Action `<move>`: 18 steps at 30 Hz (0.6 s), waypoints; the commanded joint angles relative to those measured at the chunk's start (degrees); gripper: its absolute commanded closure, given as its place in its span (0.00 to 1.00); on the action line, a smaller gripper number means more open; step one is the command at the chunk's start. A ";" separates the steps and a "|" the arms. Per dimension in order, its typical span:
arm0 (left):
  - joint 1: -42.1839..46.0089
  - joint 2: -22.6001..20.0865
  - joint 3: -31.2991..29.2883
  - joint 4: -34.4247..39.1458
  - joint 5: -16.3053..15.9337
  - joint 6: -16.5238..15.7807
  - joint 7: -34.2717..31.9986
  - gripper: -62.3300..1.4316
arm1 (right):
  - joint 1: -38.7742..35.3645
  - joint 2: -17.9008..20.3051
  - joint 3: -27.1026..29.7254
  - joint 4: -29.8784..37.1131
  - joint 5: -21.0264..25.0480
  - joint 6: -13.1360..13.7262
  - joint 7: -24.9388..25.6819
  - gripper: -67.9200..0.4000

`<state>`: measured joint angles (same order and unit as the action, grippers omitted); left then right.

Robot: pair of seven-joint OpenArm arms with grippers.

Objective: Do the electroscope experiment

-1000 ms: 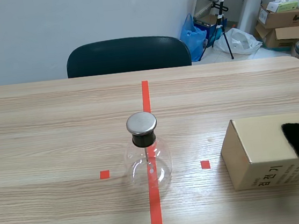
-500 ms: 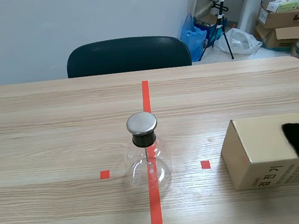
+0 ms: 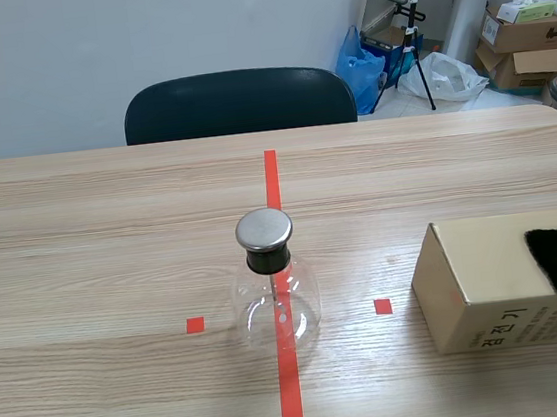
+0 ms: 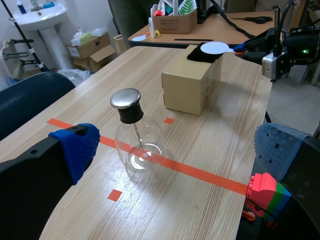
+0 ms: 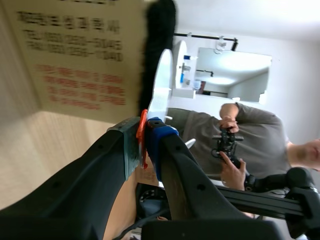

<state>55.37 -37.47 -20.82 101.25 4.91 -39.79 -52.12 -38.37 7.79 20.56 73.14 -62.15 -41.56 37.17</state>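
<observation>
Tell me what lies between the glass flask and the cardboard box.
Only bare table and one tape square separate the glass flask from the cardboard box, as the scene view shows.

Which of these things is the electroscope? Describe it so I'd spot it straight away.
On the long wooden table, follow the red tape line running down its middle. Standing on that line is a round clear glass flask with a black neck and a shiny metal cap; the neighbouring cardboard box is opaque and square-edged.
</observation>
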 commanded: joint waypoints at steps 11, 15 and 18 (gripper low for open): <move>0.00 0.31 -0.48 0.44 -0.83 -0.09 -0.76 0.00 | -3.74 0.55 -2.03 13.55 0.42 -0.35 -4.85 0.98; 0.00 0.31 -0.48 0.44 -0.83 -0.09 -0.76 0.00 | -3.74 1.44 -4.90 17.73 -0.02 -0.35 -9.53 0.98; 0.00 0.31 -0.48 0.44 -0.83 -0.09 -0.76 0.00 | -3.72 1.55 -7.26 20.02 -1.84 -0.35 -13.42 0.98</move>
<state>55.37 -37.47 -20.82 101.25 4.91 -39.79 -52.12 -42.41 8.78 13.34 92.53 -63.75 -41.34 24.25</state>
